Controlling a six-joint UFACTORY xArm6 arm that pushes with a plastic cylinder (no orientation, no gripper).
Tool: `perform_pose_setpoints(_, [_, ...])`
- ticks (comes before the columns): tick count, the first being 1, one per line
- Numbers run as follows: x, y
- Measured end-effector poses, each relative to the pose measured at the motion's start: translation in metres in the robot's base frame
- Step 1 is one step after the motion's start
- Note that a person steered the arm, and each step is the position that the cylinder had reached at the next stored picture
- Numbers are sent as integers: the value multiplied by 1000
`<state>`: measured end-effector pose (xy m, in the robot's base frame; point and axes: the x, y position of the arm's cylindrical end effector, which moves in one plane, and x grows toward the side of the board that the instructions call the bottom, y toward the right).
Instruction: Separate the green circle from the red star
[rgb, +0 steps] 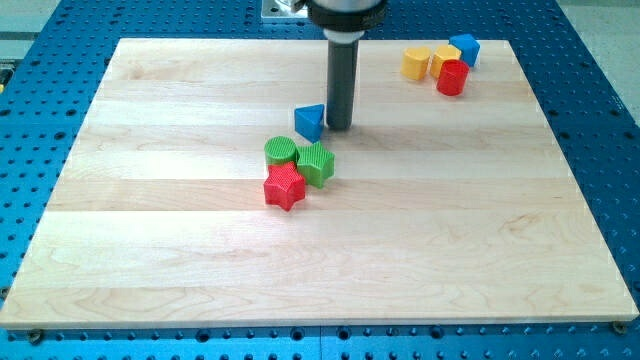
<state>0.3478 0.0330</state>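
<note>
The green circle (281, 151) sits near the board's middle, touching the red star (284, 187) just below it. A second green block (316, 163), angular in shape, touches both on their right. My tip (339, 128) is above and to the right of this cluster, right next to a blue triangle (310, 121) on its left. The tip is apart from the green circle and the red star.
At the view's top right stands a group: a yellow block (416, 63), a second yellow block (445, 58), a blue block (464, 49) and a red cylinder (452, 78). The wooden board (150, 250) lies on a blue perforated table (30, 150).
</note>
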Motion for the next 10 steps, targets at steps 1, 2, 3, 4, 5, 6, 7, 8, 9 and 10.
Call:
perform_pose_setpoints(1, [-9, -60])
perform_pose_setpoints(2, [34, -86])
perform_pose_setpoints(3, [40, -56])
perform_pose_setpoints(4, [54, -45])
perform_pose_setpoints(5, [58, -66])
perform_pose_setpoints(6, [79, -134])
perform_pose_setpoints(7, [92, -183])
perform_pose_setpoints(8, [54, -165])
perform_pose_setpoints(9, [69, -95])
perform_pose_setpoints(10, [95, -86])
